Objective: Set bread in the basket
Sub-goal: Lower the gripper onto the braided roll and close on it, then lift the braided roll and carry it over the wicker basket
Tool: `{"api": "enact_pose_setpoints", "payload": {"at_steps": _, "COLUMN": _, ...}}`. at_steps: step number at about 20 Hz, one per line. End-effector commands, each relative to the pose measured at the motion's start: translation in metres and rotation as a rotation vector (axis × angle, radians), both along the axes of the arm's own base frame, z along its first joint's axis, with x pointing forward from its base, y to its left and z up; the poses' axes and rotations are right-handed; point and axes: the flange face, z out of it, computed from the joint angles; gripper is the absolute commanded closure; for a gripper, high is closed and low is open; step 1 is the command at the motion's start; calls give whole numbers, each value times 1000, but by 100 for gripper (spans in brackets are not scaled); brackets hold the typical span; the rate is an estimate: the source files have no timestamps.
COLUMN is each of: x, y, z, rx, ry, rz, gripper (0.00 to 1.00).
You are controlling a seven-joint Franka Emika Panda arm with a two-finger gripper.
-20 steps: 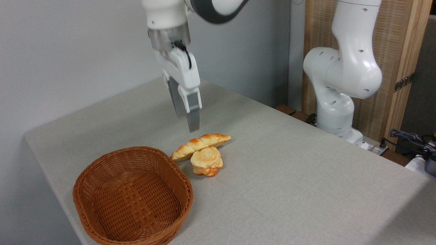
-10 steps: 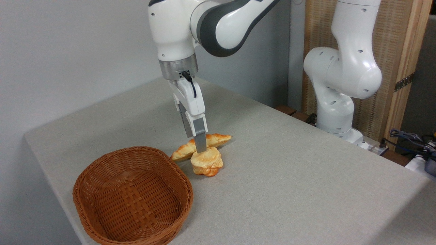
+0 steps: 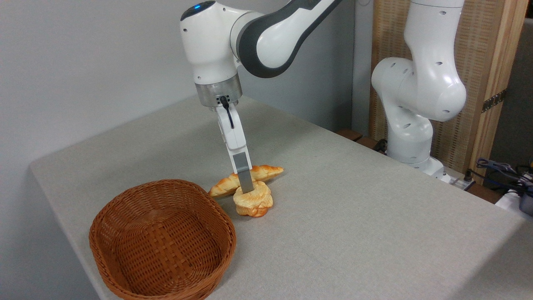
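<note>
Bread — glossy croissant on grey desk; fingers at its middle, grip not discernible. Basket — oval brown wicker, nearby.

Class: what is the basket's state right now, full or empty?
Empty. The basket shows only bare woven bottom; the bread lies outside on the table.

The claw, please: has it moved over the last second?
Yes. The claw has dropped from above the table down to the bread, beside the still basket.
</note>
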Motion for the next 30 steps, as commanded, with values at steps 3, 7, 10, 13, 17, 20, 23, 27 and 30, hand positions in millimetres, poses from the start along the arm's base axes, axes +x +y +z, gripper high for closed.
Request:
{"api": "enact_pose_setpoints", "payload": {"at_steps": 3, "x": -1, "y": 3, "z": -5, "rx": 14, "ry": -6, "rz": -58, "gripper": 79}}
{"api": "enact_pose_setpoints", "payload": {"at_steps": 7, "x": -2, "y": 3, "z": -5, "rx": 15, "ry": -4, "rz": -58, "gripper": 79}}
{"api": "enact_pose_setpoints", "payload": {"at_steps": 10, "x": -2, "y": 5, "z": -3, "rx": 17, "ry": 3, "rz": -51, "gripper": 79}}
{"api": "enact_pose_setpoints", "payload": {"at_steps": 13, "x": -1, "y": 4, "z": 2, "rx": 18, "ry": 1, "rz": -41, "gripper": 79}}
{"api": "enact_pose_setpoints", "payload": {"at_steps": 17, "x": 6, "y": 1, "z": 40, "rx": 18, "ry": 23, "rz": -34, "gripper": 79}}
{"api": "enact_pose_setpoints", "payload": {"at_steps": 20, "x": 9, "y": -2, "z": 70, "rx": -15, "ry": 42, "rz": -14, "gripper": 79}}
{"api": "enact_pose_setpoints", "payload": {"at_steps": 23, "x": 21, "y": 7, "z": 99, "rx": -66, "ry": 3, "rz": 26, "gripper": 79}}
{"api": "enact_pose_setpoints", "payload": {"at_steps": 27, "x": 66, "y": 30, "z": 116, "rx": -154, "ry": -30, "rz": 120, "gripper": 78}}
{"api": "enact_pose_setpoints", "payload": {"at_steps": 30, "x": 106, "y": 41, "z": 112, "rx": -185, "ry": -64, "rz": 203, "gripper": 77}}
